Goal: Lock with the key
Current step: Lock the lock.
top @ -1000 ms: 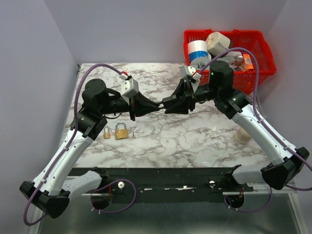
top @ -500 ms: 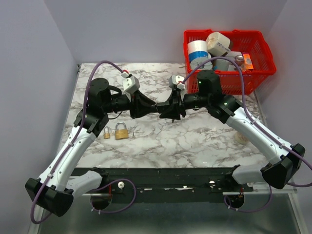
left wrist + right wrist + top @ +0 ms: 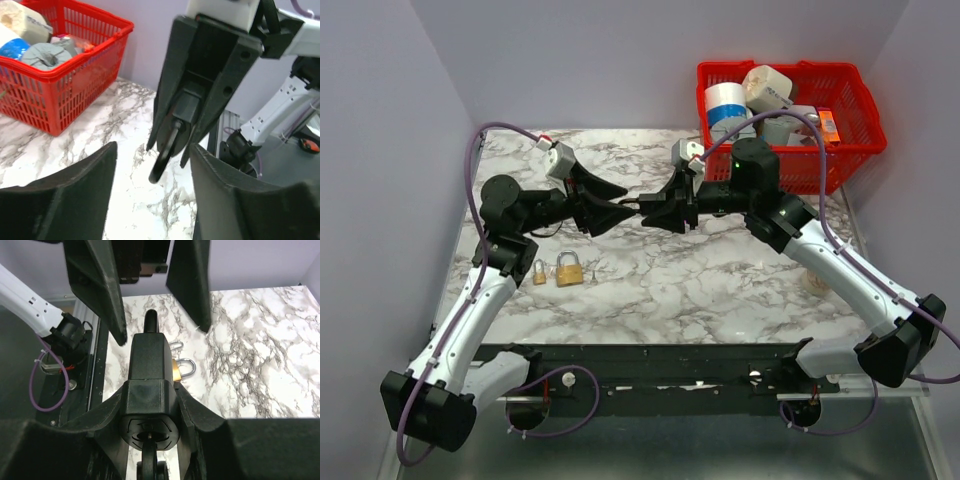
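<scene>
Over the table (image 3: 740, 280), the key (image 3: 165, 147) juts from the right gripper (image 3: 658, 210); left gripper (image 3: 612, 205) gapes empty. Probably light, stiff, slick: pinch its flat black head.

Both arms reach inward toward each other with elbows bent and wrists raised, their grippers nearly tip to tip but apart. The left gripper (image 3: 623, 199) has its jaws spread wide and holds nothing. The right gripper (image 3: 648, 210) faces it, clamped on a black-headed key (image 3: 147, 360).

The marble table (image 3: 720, 280) bears two brass padlocks (image 3: 569, 270) and a red basket (image 3: 835, 80).
</scene>
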{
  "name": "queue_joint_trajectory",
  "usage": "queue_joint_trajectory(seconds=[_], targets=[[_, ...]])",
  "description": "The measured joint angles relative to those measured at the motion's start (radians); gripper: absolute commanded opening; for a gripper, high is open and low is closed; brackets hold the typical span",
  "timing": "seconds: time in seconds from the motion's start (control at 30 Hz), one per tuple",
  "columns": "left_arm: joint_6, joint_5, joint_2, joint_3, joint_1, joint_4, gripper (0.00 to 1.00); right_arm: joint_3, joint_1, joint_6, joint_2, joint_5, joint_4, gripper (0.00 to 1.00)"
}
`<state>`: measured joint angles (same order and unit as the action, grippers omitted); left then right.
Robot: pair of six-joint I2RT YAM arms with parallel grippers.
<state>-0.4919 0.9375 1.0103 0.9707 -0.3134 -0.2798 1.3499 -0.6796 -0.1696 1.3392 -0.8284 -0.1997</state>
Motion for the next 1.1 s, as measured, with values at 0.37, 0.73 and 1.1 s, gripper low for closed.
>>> queue_joint_trajectory(seconds=[0.37, 0.73, 1.1], targets=[[0.323, 0.151, -0.007, 0.040, -0.003, 0.191, 0.26, -0.001, 0.002, 0.009, 0.000, -0.095, 0.008, 0.01], [0.439, 0.224, 0.000, 0.102, -0.004, 0.327, 0.00, 0.004, 0.003, -0.032, 0.000, -0.134, -0.034, 0.51], [0.760, 0.223, 0.058, 0.258, -0.003, 0.694, 0.00, 0.087, 0.003, -0.163, 0.030, -0.135, -0.244, 0.56]])
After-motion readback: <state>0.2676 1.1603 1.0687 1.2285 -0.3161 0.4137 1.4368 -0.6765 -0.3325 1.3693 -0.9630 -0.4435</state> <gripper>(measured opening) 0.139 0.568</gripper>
